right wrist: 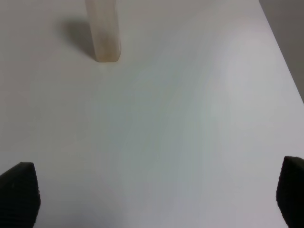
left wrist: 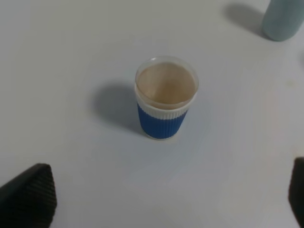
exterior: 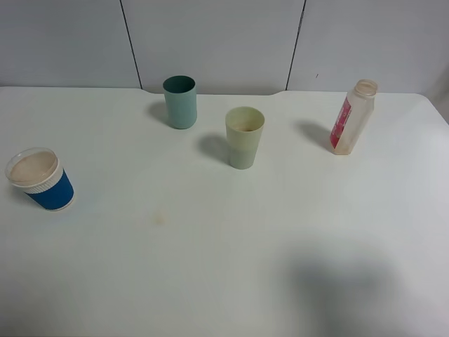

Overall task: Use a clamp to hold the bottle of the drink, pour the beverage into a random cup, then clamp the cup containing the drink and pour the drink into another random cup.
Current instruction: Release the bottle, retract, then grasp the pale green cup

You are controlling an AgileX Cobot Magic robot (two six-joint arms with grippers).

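Far L on the table (exterior: pixel 210 267): blue cup (exterior: pixel 41 180) w/ white ribbed band, upright. Left gripper (left wrist: pixel 164 199) hangs near it, claw spread wide, nothing held. Teal cup (exterior: pixel 180 102) further back, pale green cup (exterior: pixel 244 137) approx. centre. Bottle (exterior: pixel 353 117) stands at R, uncapped, red label. Right gripper (right wrist: pixel 154 194) is spread wide too, well apart from the bottle.

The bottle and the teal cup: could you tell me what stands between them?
A pale green cup, between bottle and teal cup; the high view shows it.
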